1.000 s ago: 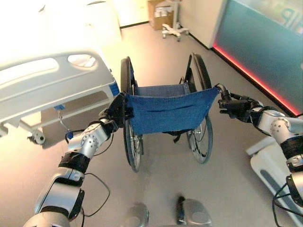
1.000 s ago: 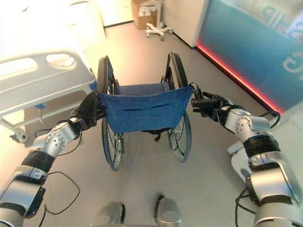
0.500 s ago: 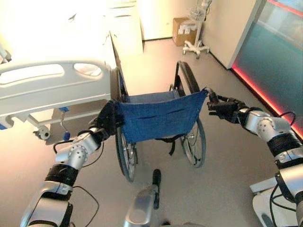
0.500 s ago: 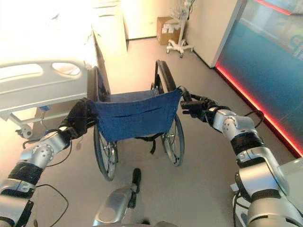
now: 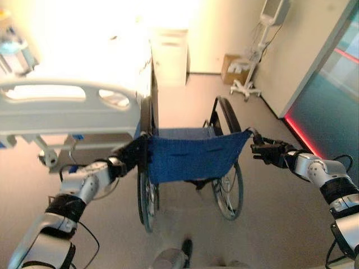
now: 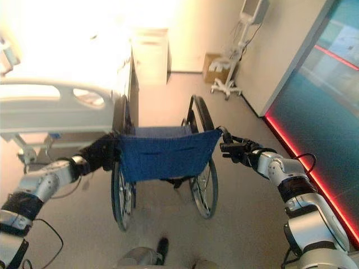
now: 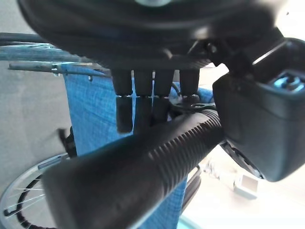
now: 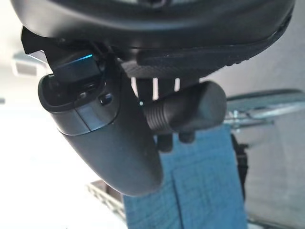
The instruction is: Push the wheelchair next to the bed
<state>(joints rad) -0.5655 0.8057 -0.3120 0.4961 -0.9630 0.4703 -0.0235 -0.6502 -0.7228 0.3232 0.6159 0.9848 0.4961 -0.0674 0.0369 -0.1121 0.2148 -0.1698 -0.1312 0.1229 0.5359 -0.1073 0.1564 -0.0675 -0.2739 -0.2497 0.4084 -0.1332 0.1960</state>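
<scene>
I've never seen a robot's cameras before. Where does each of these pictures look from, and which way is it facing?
Left eye view: on the head, facing down and ahead at the blue-backed wheelchair beside the white hospital bed; both arms show.
Right eye view: the same scene from slightly aside.
Left wrist view: on the left wrist, along the left hand curled round a black ribbed push handle.
Right wrist view: likewise the right hand on its handle.
All four share the blue backrest.

The floor is plain and grey. Bright light washes out the far wall. A white cabinet, a cardboard box and a wheeled stand sit there. A teal wall has a red glowing strip.
</scene>
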